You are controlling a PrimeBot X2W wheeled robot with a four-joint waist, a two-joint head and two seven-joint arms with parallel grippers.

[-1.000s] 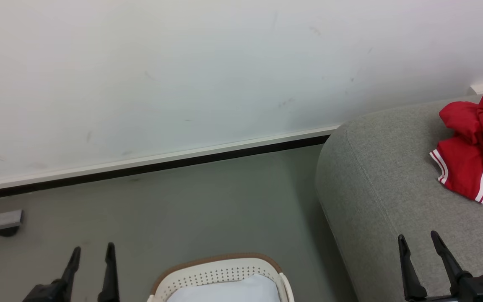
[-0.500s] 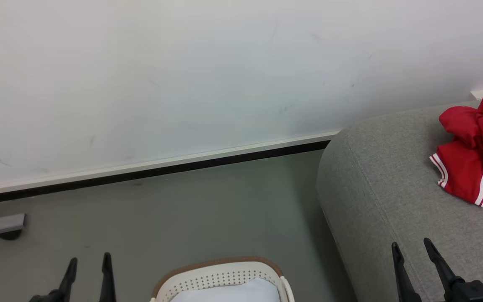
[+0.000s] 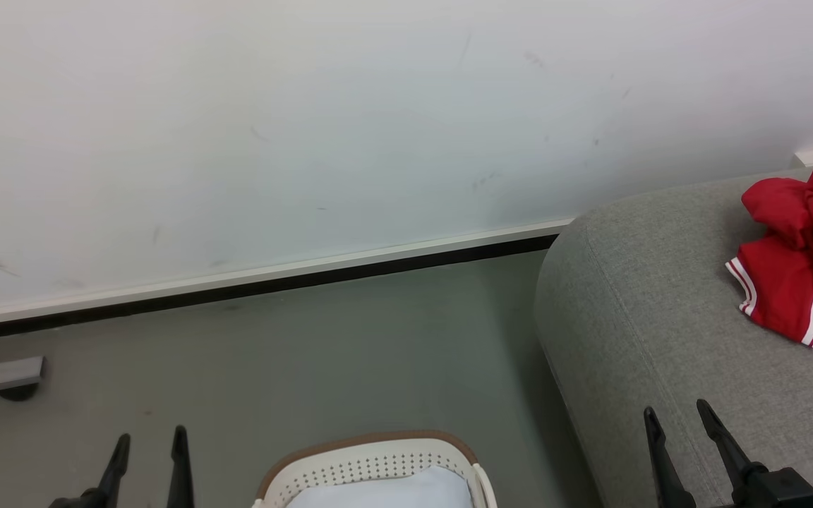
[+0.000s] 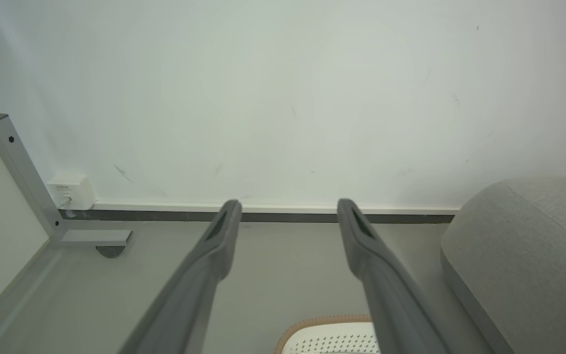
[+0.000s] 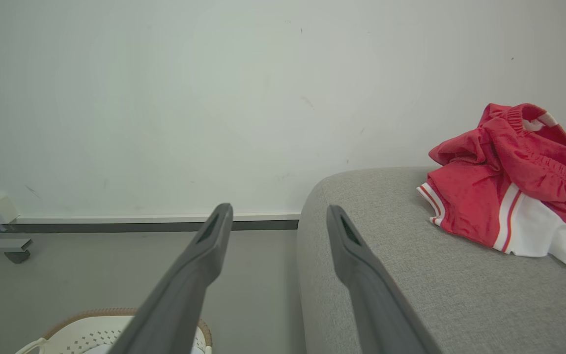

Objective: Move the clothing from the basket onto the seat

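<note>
- Both arms idle and low. The left gripper (image 3: 151, 434) is over bare floor (image 3: 350, 339) and the right gripper (image 3: 676, 408) is over the near end of the seat (image 3: 646, 317).
- Left gripper: fingers spread wide with nothing between them. Right gripper is the same, wide and empty.
- The clothing (image 3: 795, 282) is a crumpled red heap with white-striped cuffs. It lies on top of the seat, towards the wall (image 3: 378, 127).
- The heap sits well back from the seat's rounded end. My read is that it was dropped there so the soft fabric can't slide off the curve.
- The basket (image 3: 364, 443) stands on the floor just beside the seat's end, between the two grippers. That looks deliberate, since either arm can reach in and the carry to the seat is short.
- Only a plain white pad (image 3: 392, 490) is visible in the basket, with no red. The near part is cut off by the frame edge, so I can't confirm it's empty.
- Relative to the right gripper, the clothing is ahead and to its right, well apart, with no contact. In the right wrist view the heap sits off to the side of the fingers, not between them.
- Relative to the left gripper, the clothing is well away on the far side of the basket.
- Judgement: the wide, empty jaws fit either a finished job or a reset before another reach into the basket. The hidden part of the basket needs checking first.
</note>
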